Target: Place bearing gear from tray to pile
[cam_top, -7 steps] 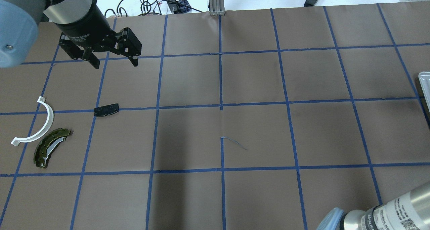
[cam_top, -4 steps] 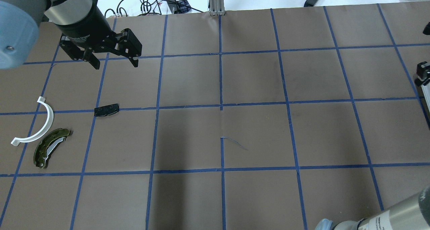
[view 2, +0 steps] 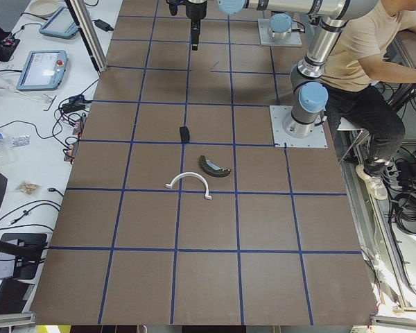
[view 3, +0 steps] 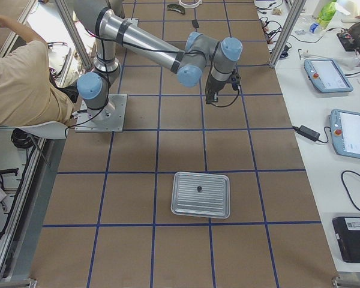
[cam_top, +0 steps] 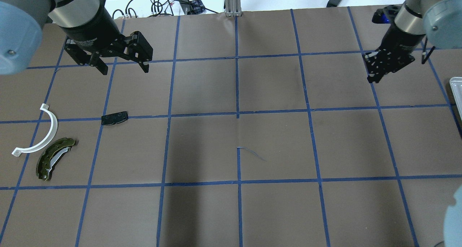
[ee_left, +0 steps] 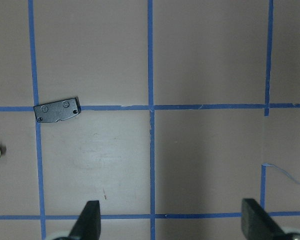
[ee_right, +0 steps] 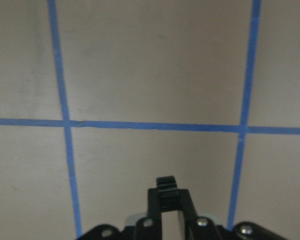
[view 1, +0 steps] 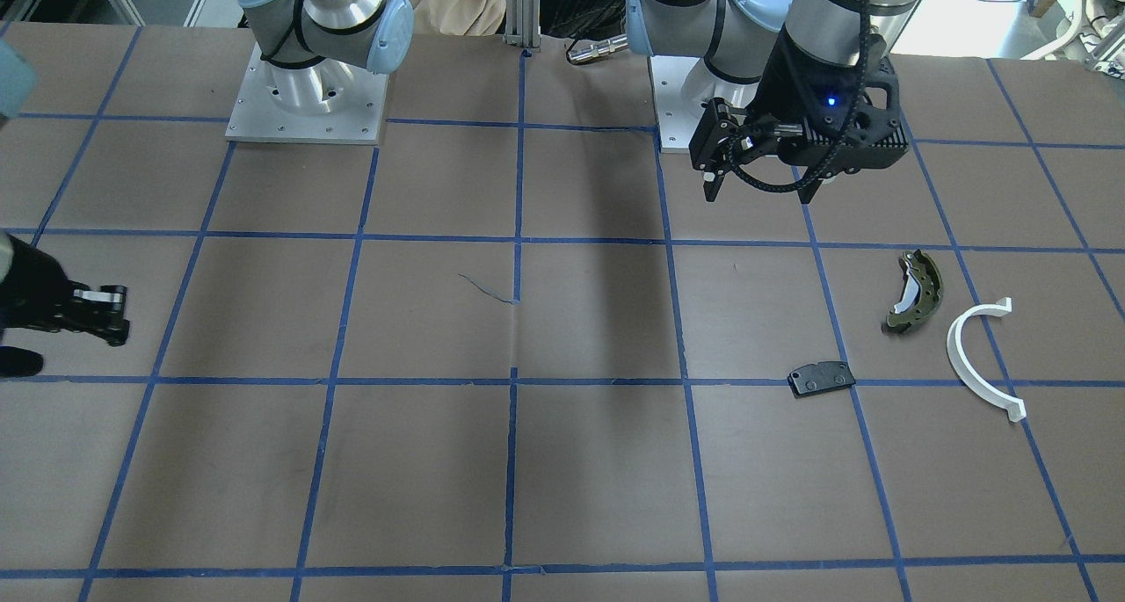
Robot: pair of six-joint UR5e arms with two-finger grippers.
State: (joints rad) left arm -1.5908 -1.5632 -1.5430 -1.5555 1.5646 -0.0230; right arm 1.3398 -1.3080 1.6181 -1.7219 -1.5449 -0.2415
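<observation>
My right gripper (ee_right: 167,197) is shut on a small black toothed bearing gear (ee_right: 166,183) and holds it above the table; it shows at the right in the overhead view (cam_top: 373,77) and at the left edge of the front view (view 1: 117,316). The pile lies at the left: an olive-green brake shoe (cam_top: 54,158), a white half-ring (cam_top: 54,128) and a black pad (cam_top: 114,118). My left gripper (cam_top: 124,68) is open and empty, up beyond the pad (ee_left: 57,110). The metal tray (view 3: 180,207) lies at the robot's right end.
A small dark part (view 3: 199,189) lies on the tray. Only the tray's edge (cam_top: 455,88) shows in the overhead view. Cables and a post (cam_top: 232,1) stand at the far table edge. A person (view 3: 24,78) sits behind the robot.
My right arm has swung up from the bottom right corner to the far right of the table, left of the tray. The left arm and the pile have not moved.
</observation>
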